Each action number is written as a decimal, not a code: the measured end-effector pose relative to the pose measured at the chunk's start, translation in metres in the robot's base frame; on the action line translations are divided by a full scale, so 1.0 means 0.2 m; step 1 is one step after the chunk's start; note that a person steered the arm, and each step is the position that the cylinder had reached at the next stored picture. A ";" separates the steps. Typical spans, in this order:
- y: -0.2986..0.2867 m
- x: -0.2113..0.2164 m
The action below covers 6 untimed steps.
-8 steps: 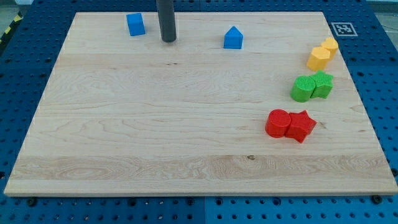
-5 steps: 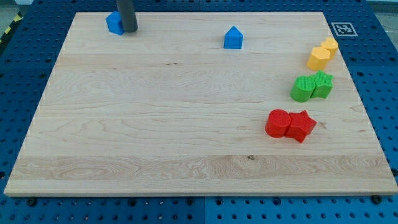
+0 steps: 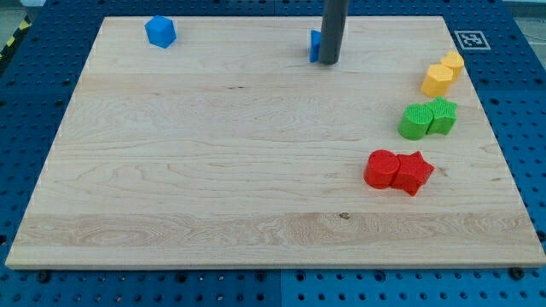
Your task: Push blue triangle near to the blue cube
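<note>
A plain, smooth, dark grey cylindrical rod, ending in my tip [image 3: 329, 62].

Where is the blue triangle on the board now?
The blue triangle sits near the view's top edge, slightly right of centre, mostly hidden behind my tip, far right of the blue cube.

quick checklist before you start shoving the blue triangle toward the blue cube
1. My tip on the triangle's right side, for a leftward push: ok.
2. Tip touching the blue triangle: cannot tell, the rod hides most of it.
3. Blue cube on the board, top left: ok.
4. Path between the blue blocks free: ok.
5. Yellow, green and red pairs off the path: ok.
</note>
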State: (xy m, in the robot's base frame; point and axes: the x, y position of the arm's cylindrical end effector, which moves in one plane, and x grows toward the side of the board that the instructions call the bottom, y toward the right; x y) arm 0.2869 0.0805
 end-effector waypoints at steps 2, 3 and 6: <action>-0.19 -0.09; 0.10 -0.09; -0.43 -0.35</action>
State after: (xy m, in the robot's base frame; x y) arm 0.2167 -0.0065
